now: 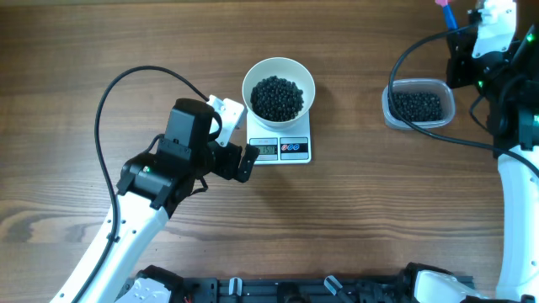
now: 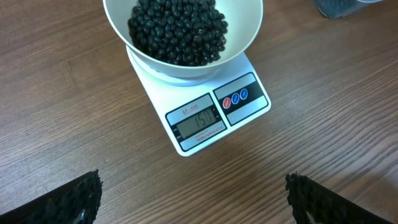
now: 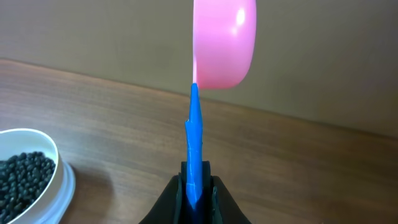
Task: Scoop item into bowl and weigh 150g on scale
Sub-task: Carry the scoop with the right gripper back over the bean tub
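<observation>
Overhead view: brown wood-grain counter (image 1: 84, 50), planks running left to right. The scale (image 1: 280, 150) sits mid-counter with the bowl (image 1: 253, 99) on its platform, toward the far side. The item (image 1: 278, 97) fills the bottom of the bowl as a black heap. More of the same pieces lie in a clear tub (image 1: 388, 105), well apart to the right. The left tool (image 1: 242, 139) is just left of the scale, facing it. A black cable (image 1: 109, 93) loops over the counter behind it. The right arm (image 1: 514, 177) runs up the right edge. Only a sliver of the scoop (image 1: 448, 15) shows at the far edge.

Left wrist view: the scale's display (image 2: 198, 122), unreadable from overhead, appears to read 150. Two textured black pads (image 2: 68, 199) sit at the lower corners, spread wide, bare counter between them. The left tool grips nothing. A corner of the tub shows far right.

Right wrist view: the only view showing the room, a plain tan wall (image 3: 93, 31) beyond the counter's far edge. The right tool (image 3: 194, 186) is clamped tight on the scoop's blue handle. The scoop is upright and the pink cup is seen edge-on. I cannot tell its contents. The bowl's rim, with black pieces inside, sits at lower left.
</observation>
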Controlling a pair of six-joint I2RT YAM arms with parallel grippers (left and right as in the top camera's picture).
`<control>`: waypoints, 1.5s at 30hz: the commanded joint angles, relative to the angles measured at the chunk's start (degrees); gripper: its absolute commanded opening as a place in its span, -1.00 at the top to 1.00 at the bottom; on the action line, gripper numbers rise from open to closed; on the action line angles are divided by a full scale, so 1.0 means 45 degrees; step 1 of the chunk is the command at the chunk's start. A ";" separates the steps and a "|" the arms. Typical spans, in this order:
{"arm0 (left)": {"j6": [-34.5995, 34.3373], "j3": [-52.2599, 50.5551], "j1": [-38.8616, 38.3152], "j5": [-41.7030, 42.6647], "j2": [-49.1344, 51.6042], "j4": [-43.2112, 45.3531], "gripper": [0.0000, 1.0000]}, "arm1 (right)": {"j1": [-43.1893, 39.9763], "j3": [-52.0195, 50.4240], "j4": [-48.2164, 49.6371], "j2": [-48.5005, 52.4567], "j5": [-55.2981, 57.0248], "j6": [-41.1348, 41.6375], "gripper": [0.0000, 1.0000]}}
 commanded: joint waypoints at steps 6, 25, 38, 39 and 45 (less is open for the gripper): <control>0.0015 -0.0058 -0.0068 0.0194 0.0029 0.0034 -1.00 | 0.0024 0.0083 -0.0068 -0.0034 -0.1117 0.0597 0.91; 0.0019 -0.0058 -0.0068 0.0199 0.0029 0.0034 -1.00 | 0.0024 0.0083 -0.0180 -0.0019 -0.1112 0.0597 0.91; 0.0019 -0.0058 -0.0068 0.0194 0.0029 0.0034 -1.00 | 0.0024 0.0083 -0.2501 -0.0015 0.1229 0.0447 0.91; 0.0015 -0.0058 -0.0068 0.0199 0.0029 0.0034 -1.00 | 0.0024 0.0083 -0.2982 0.0029 0.1282 0.0423 0.91; 0.0019 -0.0058 -0.0068 0.0199 0.0029 0.0034 -1.00 | 0.0024 0.0083 -0.5523 0.0534 0.0933 0.0379 0.92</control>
